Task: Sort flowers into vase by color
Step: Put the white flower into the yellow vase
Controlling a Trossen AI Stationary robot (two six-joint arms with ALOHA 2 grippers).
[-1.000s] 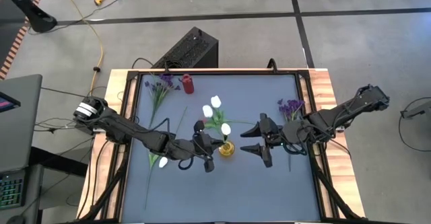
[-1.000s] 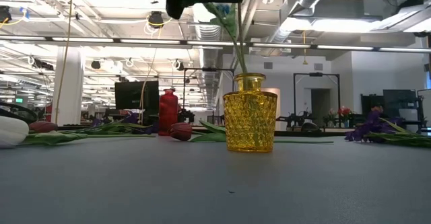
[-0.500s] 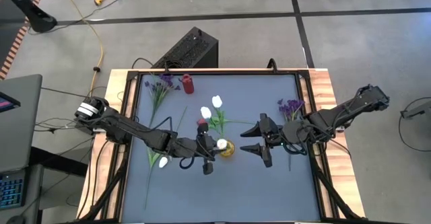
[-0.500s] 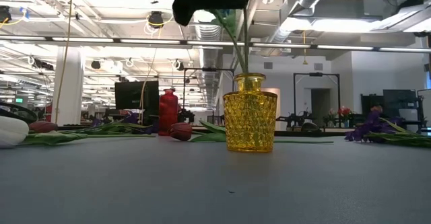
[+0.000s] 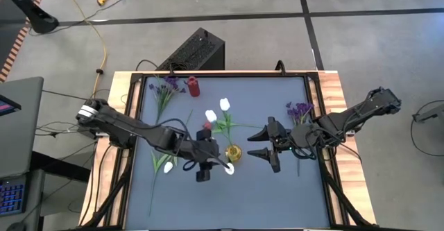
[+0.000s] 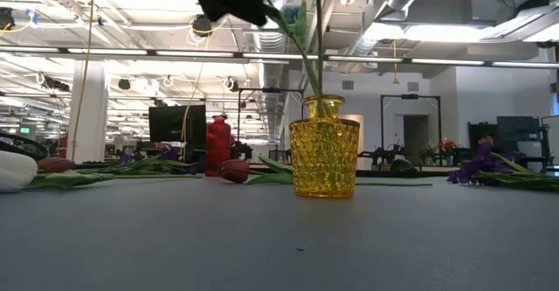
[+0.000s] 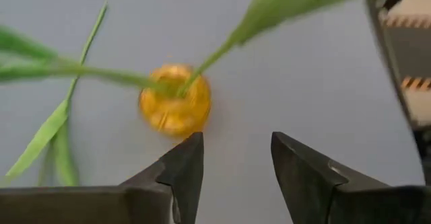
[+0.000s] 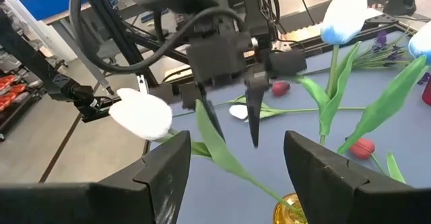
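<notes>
Yellow vase (image 5: 233, 152) at centre holds three white tulips.
We see left pincer (image 5: 202, 168) released, right pincer (image 5: 261, 148) released; newest tulip (image 5: 229, 168) leans toward lower frame.

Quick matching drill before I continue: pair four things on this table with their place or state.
Things:
1. yellow vase
2. red vase
3. left end effector
4. loose white tulip

Place or state:
A. lying flat on the table
B. open and empty
C. holds tulip stems
D. stands near the table's far edge

Pairs: 1-C, 2-D, 3-B, 4-A
</notes>
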